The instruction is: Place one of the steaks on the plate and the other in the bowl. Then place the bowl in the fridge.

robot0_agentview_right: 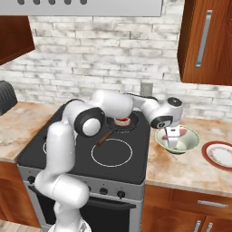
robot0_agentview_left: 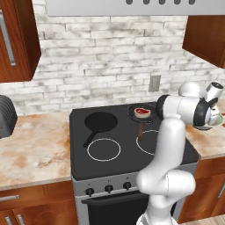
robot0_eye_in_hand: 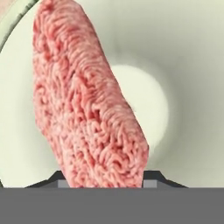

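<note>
My gripper (robot0_agentview_right: 171, 136) reaches down into the pale greenish-white bowl (robot0_agentview_right: 190, 141) on the counter right of the stove. It is shut on the pale pink steak (robot0_eye_in_hand: 87, 109), which stands on edge between the fingertips (robot0_eye_in_hand: 153, 176) over the bowl's (robot0_eye_in_hand: 183, 65) floor. The deeper red steak (robot0_agentview_left: 141, 111) (robot0_agentview_right: 121, 120) lies in a small dark pan at the stove's back right. The red-rimmed plate (robot0_agentview_right: 206, 152) lies on the counter just right of the bowl. The fridge is out of view.
A black frying pan (robot0_agentview_left: 101, 121) sits on the stove's back left burner. A wooden-handled pan holds the red steak. Wood cabinets (robot0_agentview_right: 206, 41) hang above the counter. A dark toaster-like appliance (robot0_agentview_left: 6, 116) stands on the left counter.
</note>
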Available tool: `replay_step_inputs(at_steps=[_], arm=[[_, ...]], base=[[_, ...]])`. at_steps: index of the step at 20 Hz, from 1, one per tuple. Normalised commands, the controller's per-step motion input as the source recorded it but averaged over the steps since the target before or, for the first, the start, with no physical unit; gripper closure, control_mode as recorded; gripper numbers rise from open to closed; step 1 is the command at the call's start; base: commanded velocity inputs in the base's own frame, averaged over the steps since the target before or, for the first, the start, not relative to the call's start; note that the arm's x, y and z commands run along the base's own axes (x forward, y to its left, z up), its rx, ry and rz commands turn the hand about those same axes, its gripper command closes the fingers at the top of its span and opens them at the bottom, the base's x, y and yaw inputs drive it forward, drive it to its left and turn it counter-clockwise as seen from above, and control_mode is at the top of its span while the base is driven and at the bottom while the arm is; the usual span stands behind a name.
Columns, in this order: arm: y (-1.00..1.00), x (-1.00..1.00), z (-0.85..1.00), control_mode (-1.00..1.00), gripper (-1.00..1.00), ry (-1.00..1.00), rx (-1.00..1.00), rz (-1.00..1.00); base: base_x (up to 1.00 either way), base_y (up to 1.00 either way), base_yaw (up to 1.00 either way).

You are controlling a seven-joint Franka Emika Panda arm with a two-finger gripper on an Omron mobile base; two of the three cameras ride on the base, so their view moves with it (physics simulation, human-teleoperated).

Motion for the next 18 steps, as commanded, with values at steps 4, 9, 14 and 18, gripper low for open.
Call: replay_step_inputs(at_steps=[4,9,14,18], arm=[[-0.19,0.23,-0.03,-1.0,1.0,-0.1,0.06,-0.12],[-0.16,0.16,-0.23,-1.0,1.0,-0.01,0.01,-0.08],[-0.06,0.21,-0.15,-1.0,-1.0,-0.01,0.0,-0.08],[-0.12,0.1,0.0,-1.0,-1.0,-0.08,0.02,-0.08]], base=[[0.0,0.0,0.0],[0.0,0.0,0.0],[0.0,0.0,0.0],[0.0,0.0,0.0]])
